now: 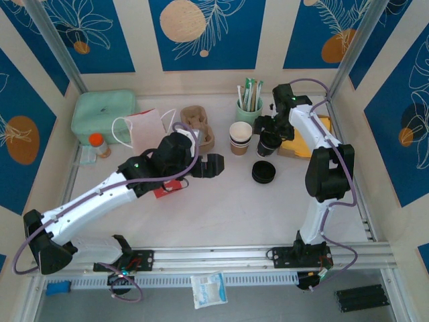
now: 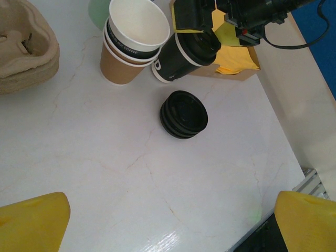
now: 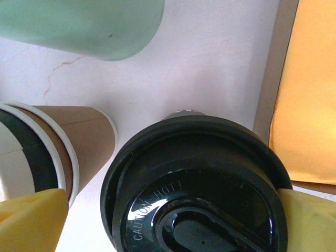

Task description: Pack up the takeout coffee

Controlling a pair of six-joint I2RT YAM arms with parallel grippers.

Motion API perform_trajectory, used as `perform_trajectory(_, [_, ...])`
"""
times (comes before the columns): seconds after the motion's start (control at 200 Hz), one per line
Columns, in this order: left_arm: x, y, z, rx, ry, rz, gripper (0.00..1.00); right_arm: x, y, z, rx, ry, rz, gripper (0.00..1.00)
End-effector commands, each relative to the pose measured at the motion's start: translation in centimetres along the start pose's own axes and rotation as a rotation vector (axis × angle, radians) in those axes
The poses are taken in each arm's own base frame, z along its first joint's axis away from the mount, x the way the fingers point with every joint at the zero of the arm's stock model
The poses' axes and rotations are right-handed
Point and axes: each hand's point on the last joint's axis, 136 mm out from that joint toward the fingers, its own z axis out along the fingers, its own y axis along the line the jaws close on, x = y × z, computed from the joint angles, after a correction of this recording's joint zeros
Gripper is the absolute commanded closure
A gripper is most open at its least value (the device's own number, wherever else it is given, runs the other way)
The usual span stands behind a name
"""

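**Item 1:** takeout coffee, black lid on, between the fingers of my open right pincer. The yellow pads sit either side of it, not yet closed on the cup. The cup is tilted, lid end toward my wrist. I cannot tell whether its base touches the table.

**Item 2:** left pincer, spread wide, holding and touching nothing, over bare table.

**Neighbours of the right pincer:**
- stack of lidless cups, just beside the lidded cup on its left
- stack of loose lids, near, toward the arm bases
- paper bag, well apart, beyond my left pincer

**Handling note (my judgement):** the step is carrying the cup to the bag. Right it first, squeeze lightly so the wall does not buckle, and lift clear of the cup stack before swinging left
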Motion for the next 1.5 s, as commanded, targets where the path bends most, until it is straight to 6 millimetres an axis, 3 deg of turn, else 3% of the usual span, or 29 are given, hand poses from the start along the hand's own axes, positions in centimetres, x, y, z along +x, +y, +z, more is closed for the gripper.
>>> perform_trajectory(0.0, [-1.3, -1.1, -0.5, 0.037, -0.02, -0.008, 0.0, -0.2, 0.6, -2.5, 0.0, -0.032, -0.007, 0.01])
perform_trajectory(0.245, [-1.2, -1.1, -0.4, 0.037, -0.014, -0.007, 0.01, -0.7, 1.1, -3.9, -0.006, -0.062, -0.016, 0.01])
perform_trajectory(0.58, [-1.3, -1.2, -0.4, 0.037, -0.012, -0.003, 0.01, -0.4, 0.3, -2.1, 0.007, -0.026, -0.007, 0.01])
perform_trajectory(0.705, [-1.3, -1.2, -0.3, 0.035, -0.01, -0.002, 0.01, -0.6, 0.4, -2.6, -0.014, -0.039, -0.001, 0.01])
perform_trajectory(1.125, [-2.4, -1.6, -1.1, 0.015, -0.022, 0.053, 0.01, -1.6, 1.0, -8.9, -0.097, -0.179, 0.012, 0.01])
perform_trajectory(1.36, [-3.8, -2.0, -2.8, -0.011, -0.045, 0.115, 0.01, -1.0, 0.8, -12.4, -0.109, -0.276, 0.037, 0.01])
perform_trajectory(1.49, [-4.6, -2.2, -3.8, -0.025, -0.057, 0.15, 0.01, 0.1, 2.1, -14.4, -0.189, -0.307, 0.03, 0.01])
